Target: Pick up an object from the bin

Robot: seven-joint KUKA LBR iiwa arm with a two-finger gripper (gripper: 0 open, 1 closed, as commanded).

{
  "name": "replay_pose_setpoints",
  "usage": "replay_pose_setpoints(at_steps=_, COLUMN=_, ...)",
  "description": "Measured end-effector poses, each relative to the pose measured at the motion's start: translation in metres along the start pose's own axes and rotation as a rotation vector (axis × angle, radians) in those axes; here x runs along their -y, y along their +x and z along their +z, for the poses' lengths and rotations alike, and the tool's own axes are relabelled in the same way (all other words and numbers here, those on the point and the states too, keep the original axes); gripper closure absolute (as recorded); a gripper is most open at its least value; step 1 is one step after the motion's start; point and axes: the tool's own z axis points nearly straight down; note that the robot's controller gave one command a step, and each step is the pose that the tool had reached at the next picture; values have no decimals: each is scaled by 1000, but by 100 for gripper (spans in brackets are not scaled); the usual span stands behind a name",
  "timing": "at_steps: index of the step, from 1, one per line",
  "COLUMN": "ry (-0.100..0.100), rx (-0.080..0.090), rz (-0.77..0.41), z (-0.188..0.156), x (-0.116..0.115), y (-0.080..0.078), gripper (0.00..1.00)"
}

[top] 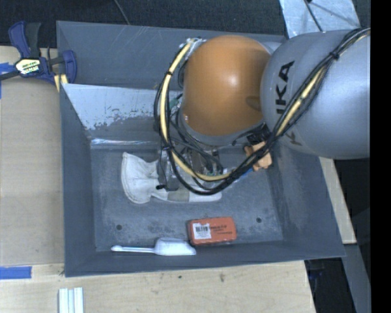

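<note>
Take the white crumpled cloth [138, 178] on the floor of the grey metal bin [78, 194] as your reference. The arm [326, 90], with its orange cover [221, 83] and yellow-and-black cables [160, 106], hangs over the bin to the right of the cloth. The jaws are down at the cloth's right edge, touching it or just beside it. You cannot tell how far they are open or whether they hold anything. Below and to the right of the cloth lies an orange-red box with a barcode label [212, 231]. Directly below the cloth lies a white plastic scoop [159, 248].
</note>
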Motion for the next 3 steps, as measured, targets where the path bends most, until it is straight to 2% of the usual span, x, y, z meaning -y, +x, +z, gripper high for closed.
replay_pose_setpoints(at_steps=1, ry=2, rx=-12, rz=-6, z=26, x=-12, y=15, gripper=100)
replay_pose_setpoints(at_steps=2, ry=1, rx=-8, rz=-67, z=68, x=-11, y=11, gripper=0)
replay_pose_setpoints(at_steps=3, ry=1, rx=-7, rz=-66, z=67, x=-11, y=11, gripper=0)
